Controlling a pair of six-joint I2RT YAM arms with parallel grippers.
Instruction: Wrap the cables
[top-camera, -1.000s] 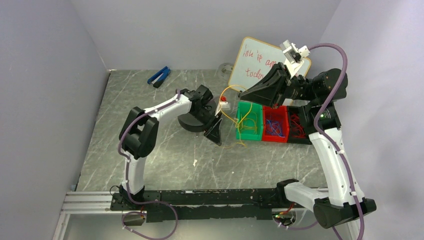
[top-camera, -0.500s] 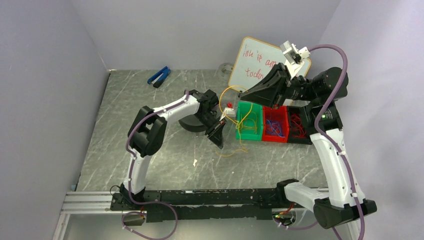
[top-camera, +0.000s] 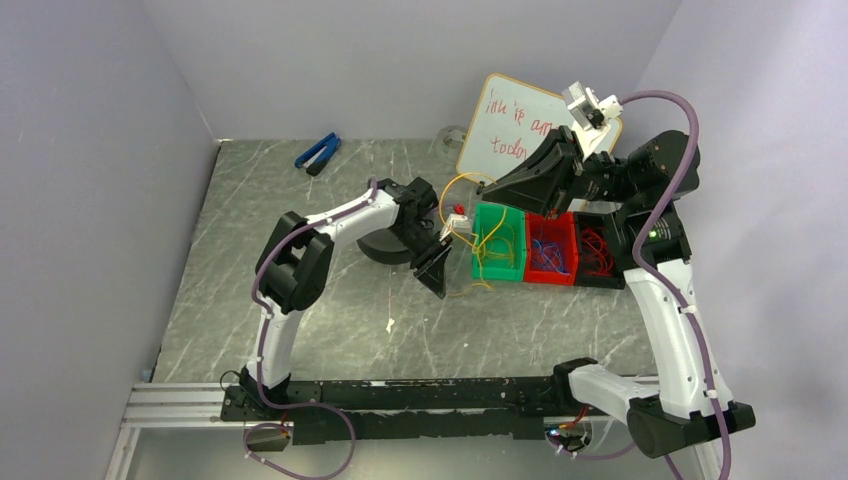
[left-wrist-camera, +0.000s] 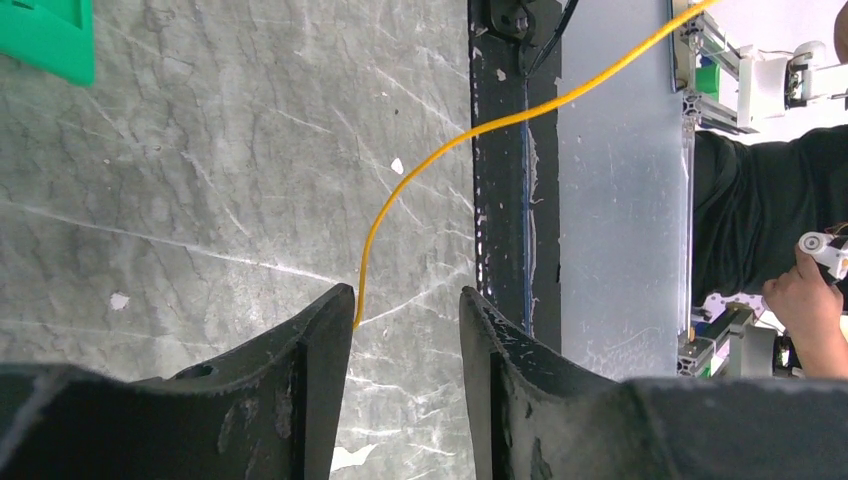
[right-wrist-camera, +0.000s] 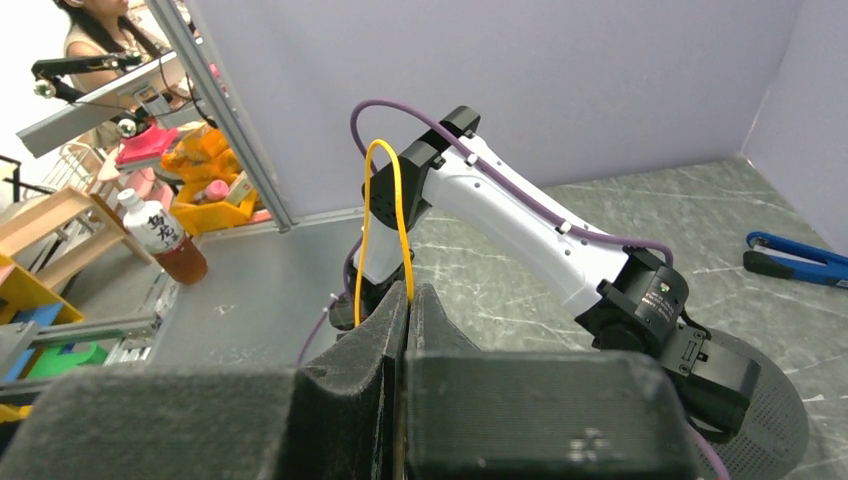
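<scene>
Over by the green bin (top-camera: 497, 273), toward the right side of the tabletop (top-camera: 300, 300), my right jaws are clenched on the yellow cable (right-wrist-camera: 380, 144). A narrow loop of it stands straight up out of the seam between them, and there's no gap to see. From above, that yellow cable (top-camera: 458, 177) arcs from my right jaws across toward my left jaws. More yellow strands lie in the green bin.

Now my left jaws: they hang tip-down just left of the green bin, and they're released, with grey marbled surface showing between the two fingers (left-wrist-camera: 310, 385). The cable runs across my left wrist view and touches the inner edge of one fingertip, but nothing is pinched.

Beside the green bin sits a red bin (top-camera: 552, 277) holding blue-purple wires. A dark speaker (top-camera: 383, 252) lies under my left arm (right-wrist-camera: 520, 215). A whiteboard (top-camera: 510, 120) with red writing leans behind the bins, and a blue tool (top-camera: 318, 152) lies at the far left corner.
</scene>
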